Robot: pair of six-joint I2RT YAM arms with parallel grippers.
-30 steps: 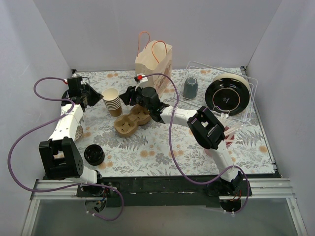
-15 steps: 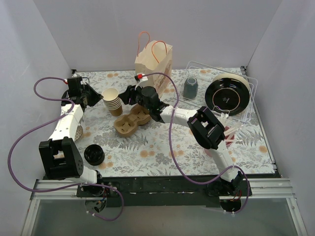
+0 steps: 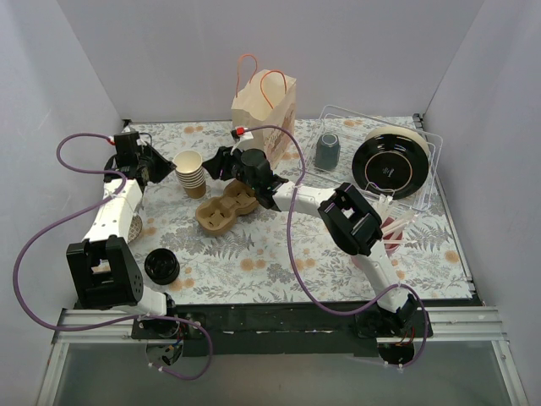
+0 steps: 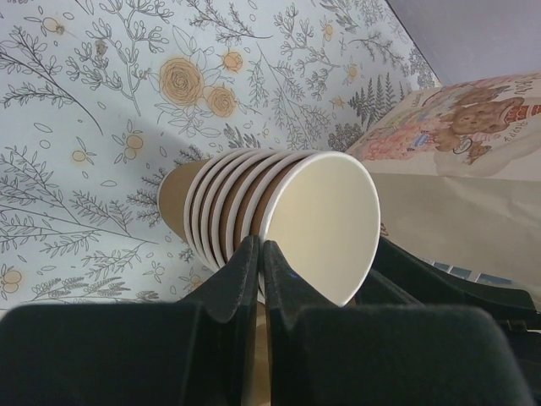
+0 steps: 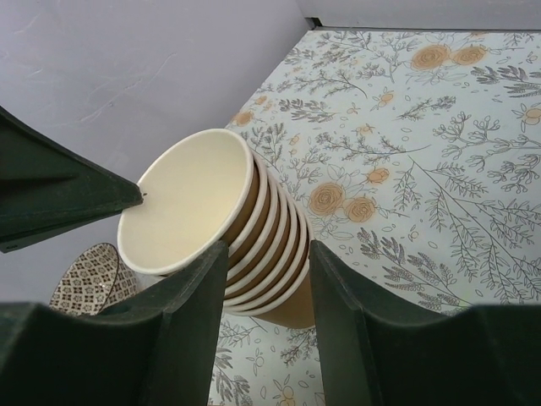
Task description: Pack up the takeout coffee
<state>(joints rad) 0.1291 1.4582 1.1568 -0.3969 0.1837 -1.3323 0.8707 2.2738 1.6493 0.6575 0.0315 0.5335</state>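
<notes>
Two grippers, neither on the takeout coffee [image 3: 161, 266], which sits lower left. Left gripper [image 4: 258, 247] pinched closed on the rim of the cup stack [image 3: 193, 173]; right gripper [image 5: 266, 254] spread wide toward that stack, likely to shift it clear of the paper bag [image 3: 264, 106], upper centre

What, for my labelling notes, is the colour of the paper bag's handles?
Orange handles, clearest in the top external view.
</notes>
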